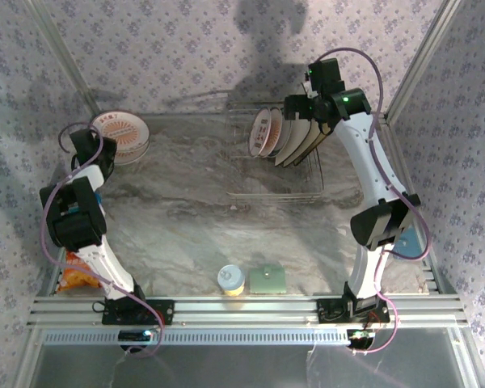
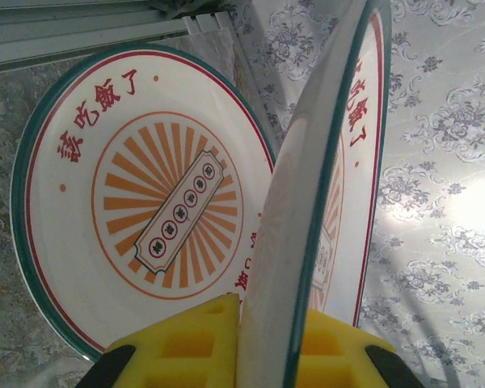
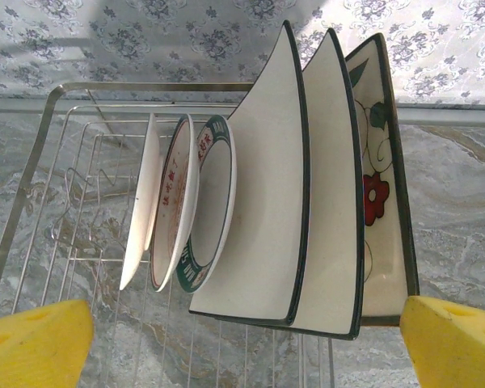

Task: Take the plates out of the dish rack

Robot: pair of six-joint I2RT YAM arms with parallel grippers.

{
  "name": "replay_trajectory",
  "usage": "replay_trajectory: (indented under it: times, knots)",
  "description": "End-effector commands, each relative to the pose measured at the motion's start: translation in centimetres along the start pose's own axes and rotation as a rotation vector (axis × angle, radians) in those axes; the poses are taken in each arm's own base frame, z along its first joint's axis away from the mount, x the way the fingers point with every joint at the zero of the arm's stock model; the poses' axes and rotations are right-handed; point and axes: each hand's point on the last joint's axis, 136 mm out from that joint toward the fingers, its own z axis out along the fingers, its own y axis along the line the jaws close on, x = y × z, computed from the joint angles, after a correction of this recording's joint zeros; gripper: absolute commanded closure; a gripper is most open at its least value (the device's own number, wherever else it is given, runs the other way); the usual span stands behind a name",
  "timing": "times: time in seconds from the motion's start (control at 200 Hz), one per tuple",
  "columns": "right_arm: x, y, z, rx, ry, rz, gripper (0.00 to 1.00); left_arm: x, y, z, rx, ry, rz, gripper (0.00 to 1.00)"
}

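Left tool [image 2: 267, 347] pinches a round plate [image 2: 279, 242]; a slip could chip the plate below [image 2: 145, 202]. Right tool [image 3: 242, 339] hangs wide open, empty, over the dish rack [image 3: 145, 85].

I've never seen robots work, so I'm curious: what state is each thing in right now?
left fingers: shut on the held plate
table plate: lying flat, face up
right fingers: open, empty
dish rack: holds six plates
round plates: three, upright in rack
square plates: three, upright in rack
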Motion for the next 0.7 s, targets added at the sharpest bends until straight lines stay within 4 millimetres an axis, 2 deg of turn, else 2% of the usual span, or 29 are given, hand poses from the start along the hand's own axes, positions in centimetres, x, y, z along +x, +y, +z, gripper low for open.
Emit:
replay_trajectory:
  times: [0.0,0.215,0.695]
  knots:
    - [-0.5,-0.1,-1.1,-0.014,-0.027,-0.003,0.0,-1.2,-1.2,0.4,0.06,-0.043,-0.003,1.0]
    - [-0.4,0.1,-0.8,-0.022,-0.024,-0.003,0.0,-0.7,0.2,1.1,0.029,-0.031,-0.022,1.0]
    - [-0.1,0.3,-0.3,-0.027,-0.011,-0.007,0.0,-0.2,1.7,1.9,-0.018,-0.016,-0.034,1.0]
